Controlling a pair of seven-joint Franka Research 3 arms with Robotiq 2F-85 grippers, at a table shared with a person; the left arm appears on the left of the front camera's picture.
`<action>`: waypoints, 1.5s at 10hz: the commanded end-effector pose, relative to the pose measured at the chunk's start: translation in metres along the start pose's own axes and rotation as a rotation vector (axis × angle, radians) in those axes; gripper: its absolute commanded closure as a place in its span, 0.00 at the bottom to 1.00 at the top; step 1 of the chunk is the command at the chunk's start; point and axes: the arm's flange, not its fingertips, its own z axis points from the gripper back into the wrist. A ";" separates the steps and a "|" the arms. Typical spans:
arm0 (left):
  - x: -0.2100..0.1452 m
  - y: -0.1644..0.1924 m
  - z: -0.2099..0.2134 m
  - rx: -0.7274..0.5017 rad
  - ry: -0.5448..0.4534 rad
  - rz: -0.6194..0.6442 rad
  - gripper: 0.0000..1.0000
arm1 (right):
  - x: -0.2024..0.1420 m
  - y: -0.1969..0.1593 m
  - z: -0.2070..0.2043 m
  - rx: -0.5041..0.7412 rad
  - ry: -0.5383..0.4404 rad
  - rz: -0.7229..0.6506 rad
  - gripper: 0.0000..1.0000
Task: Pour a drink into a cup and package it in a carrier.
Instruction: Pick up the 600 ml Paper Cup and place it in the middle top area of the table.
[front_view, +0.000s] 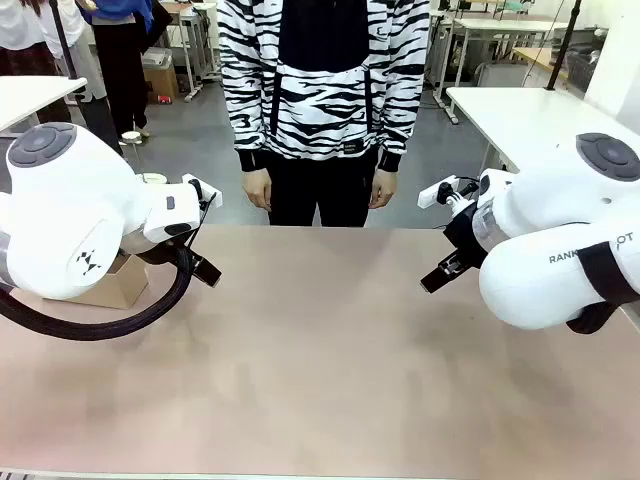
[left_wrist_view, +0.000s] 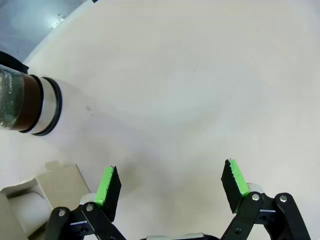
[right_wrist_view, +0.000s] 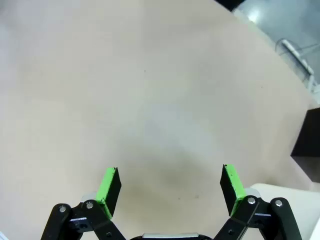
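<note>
Drink seemingly in pitcher near left edge of worktop, carrier near it. Left tool and right tool wide open, empty. Pour and packing both pending, I'd say.

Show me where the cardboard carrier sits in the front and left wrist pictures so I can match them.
Front view: the carrier at the far left of the table, mostly hidden behind the left arm.
Left wrist view: bottom-left corner, beside the left pincer.
Shared landmark: that open pincer, close to the carrier in both.
</note>
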 end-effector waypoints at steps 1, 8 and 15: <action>0.000 0.000 0.000 0.000 0.000 0.000 0.00 | 0.000 0.000 0.000 0.000 0.000 0.000 0.00; 0.000 0.000 0.000 0.000 0.000 0.000 0.00 | 0.000 0.000 0.000 0.000 0.000 0.000 0.00; 0.000 0.000 0.000 0.000 0.000 0.000 0.00 | 0.089 -0.165 0.146 0.345 -0.232 0.137 0.00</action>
